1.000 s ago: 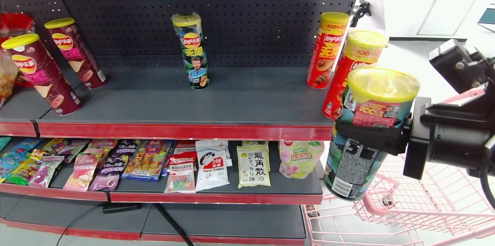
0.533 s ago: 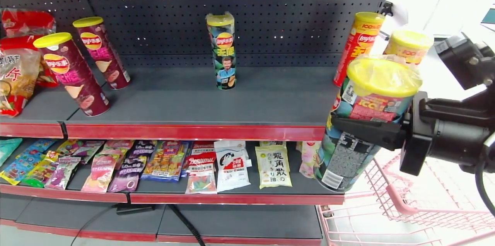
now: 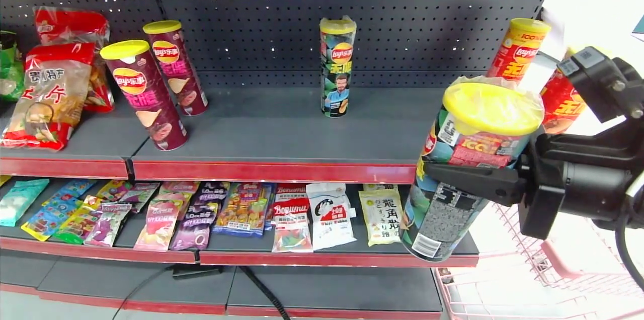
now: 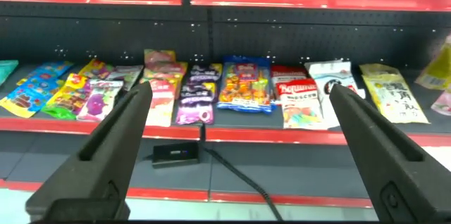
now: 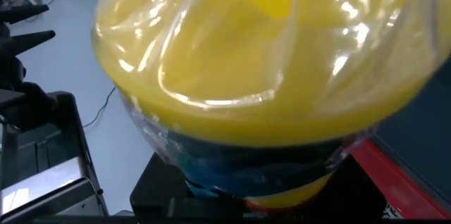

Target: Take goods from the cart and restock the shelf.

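One can (image 3: 448, 219), tall with a yellow lid (image 3: 493, 108), sits clamped in your right gripper (image 3: 470, 171), which grips it high on the body, just under the lid. It hangs in the air off the right end of the shelves, near the pink cart (image 3: 508, 285). The can is tilted, with its base swung toward your left.

Handling, by judgement: a light, stiff card tube with a thin wall. Squeeze it firmly but no harder, since it could dent. Clear film (image 5: 211, 55) is bunched loosely over the lid and is probably slick, so keep the pads on the printed body. With so high a hold the base may swing, and the narrow foot will tip easily, so bring it upright before letting go.

Your left gripper (image 4: 239, 153) has its fingers spread wide with nothing between them. It faces the lower shelf of sachets (image 4: 246, 86).

Farther off, the top shelf (image 3: 282, 139) has bare grey board in its middle. A matching can (image 3: 337, 68) stands upright toward the back, and the spot beside it looks the likely place. Maroon cans (image 3: 146, 93) stand to its left and red cans (image 3: 520, 51) to its right.
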Tool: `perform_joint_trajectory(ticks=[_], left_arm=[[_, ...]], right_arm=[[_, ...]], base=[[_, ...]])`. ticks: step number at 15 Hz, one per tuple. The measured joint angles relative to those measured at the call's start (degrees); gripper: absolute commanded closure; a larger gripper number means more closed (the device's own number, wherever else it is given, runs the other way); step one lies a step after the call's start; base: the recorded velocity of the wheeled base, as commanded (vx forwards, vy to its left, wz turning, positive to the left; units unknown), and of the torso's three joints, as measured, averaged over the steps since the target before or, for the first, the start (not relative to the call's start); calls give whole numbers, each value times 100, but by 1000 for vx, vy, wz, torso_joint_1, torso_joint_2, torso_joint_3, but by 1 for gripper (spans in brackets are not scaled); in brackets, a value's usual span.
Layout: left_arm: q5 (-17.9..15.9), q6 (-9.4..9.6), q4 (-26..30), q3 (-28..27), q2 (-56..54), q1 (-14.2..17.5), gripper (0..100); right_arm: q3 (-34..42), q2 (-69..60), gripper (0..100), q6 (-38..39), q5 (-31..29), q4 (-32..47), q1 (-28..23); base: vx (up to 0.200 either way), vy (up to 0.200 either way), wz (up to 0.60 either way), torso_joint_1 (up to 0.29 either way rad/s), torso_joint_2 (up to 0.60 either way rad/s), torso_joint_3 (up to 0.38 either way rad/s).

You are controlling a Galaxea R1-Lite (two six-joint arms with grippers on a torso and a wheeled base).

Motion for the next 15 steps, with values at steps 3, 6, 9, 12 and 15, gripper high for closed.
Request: perform_joint_trajectory(ticks=[3,6,9,12,15], left_arm=[[-5,0,-4,0,0,5,0],[-2,2,-1,0,0,0,0],[-2,0,-1,0,0,0,0],[-5,2,-1,0,0,0,0],[-2,0,-1,0,0,5,0]], right_arm=[[6,0,100,-6,-2,9,5],[6,-9,100,-20,11,6,33],[6,-13,100,-30,24,1,88],[-5,0,100,-33,27,4,144],[-11,6,100,-38,24,4,151]], base=[[0,0,0,0,0,0],[200,0,0,-1,2,1],[200,0,0,2,-1,4],[200,0,0,4,4,2],[200,0,0,4,1,1]])
